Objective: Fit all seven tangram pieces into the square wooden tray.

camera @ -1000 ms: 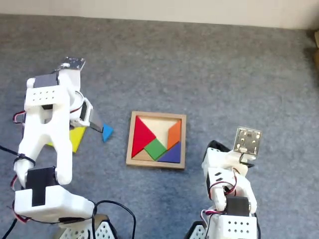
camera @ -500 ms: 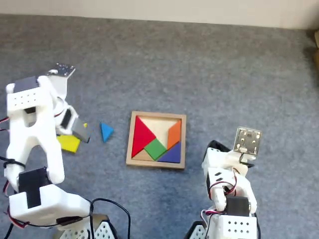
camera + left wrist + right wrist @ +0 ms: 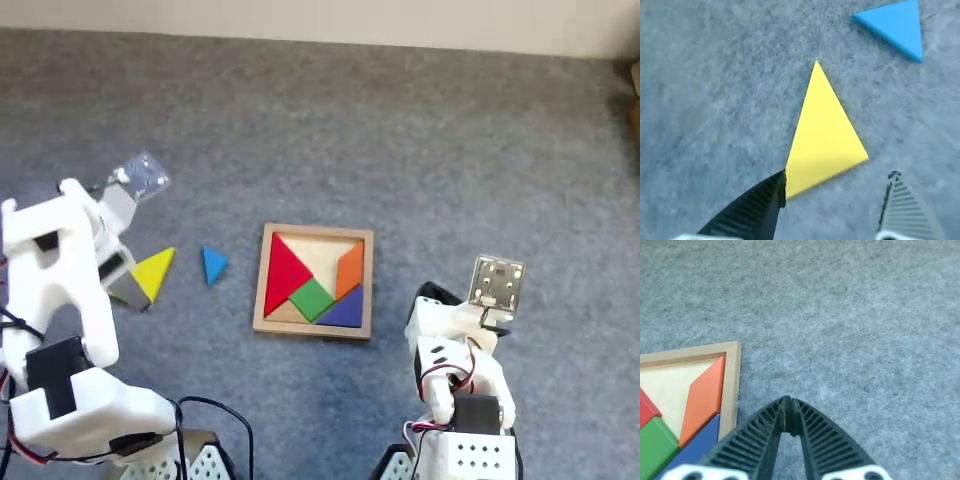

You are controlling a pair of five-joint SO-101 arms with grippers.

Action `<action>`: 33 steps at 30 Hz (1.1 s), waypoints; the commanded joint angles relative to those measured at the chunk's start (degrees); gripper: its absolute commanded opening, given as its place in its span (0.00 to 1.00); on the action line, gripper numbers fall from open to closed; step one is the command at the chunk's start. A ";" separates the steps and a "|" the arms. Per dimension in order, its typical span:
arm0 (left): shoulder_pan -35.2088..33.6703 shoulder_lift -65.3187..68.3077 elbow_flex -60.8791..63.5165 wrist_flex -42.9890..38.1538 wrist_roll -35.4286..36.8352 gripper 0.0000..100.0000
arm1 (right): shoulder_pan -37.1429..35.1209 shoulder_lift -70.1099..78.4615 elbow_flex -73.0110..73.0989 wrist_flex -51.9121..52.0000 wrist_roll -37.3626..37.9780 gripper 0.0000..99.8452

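Grey, napped carpet [image 3: 450, 130] covers the table, and on it your square tray [image 3: 318, 232] of pale wood sits mid-scene with a raised rim. Five flat, smooth pieces lie inside it: a red triangle [image 3: 285, 268] on the left, a small tan triangle at the near left, a green square [image 3: 313, 298] set on its corner at the near middle, an orange parallelogram [image 3: 350, 270] on the right and a dark blue triangle [image 3: 345, 312] at the near right; bare wood shows along the far side. Left of the tray, well apart from it, lie a small blue triangle [image 3: 213, 264] and, farther left, a larger yellow triangle [image 3: 825, 135]. Your left claw [image 3: 837, 179] is spread wide over the yellow triangle's left edge, its dark ribbed finger [image 3: 760, 205] at one corner; you cannot tell whether it touches. From above, the arm hides that edge. Your right claw [image 3: 789, 412] is pressed together over bare carpet just right of the tray, holding nothing.
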 commanded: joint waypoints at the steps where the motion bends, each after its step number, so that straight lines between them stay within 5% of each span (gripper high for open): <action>1: -0.48 -0.31 4.35 -8.79 -2.81 0.31 | 0.57 0.84 8.48 0.13 -0.18 0.00; 7: -1.36 -0.40 11.91 -17.85 -5.45 0.31 | 0.57 0.84 8.48 0.13 -0.18 0.00; 21: -0.13 0.22 13.05 -18.11 -5.54 0.30 | 0.57 0.84 8.48 0.13 -0.18 0.00; 33: -0.22 15.34 5.67 -21.45 -5.19 0.25 | 0.57 0.84 8.48 0.13 -0.18 0.00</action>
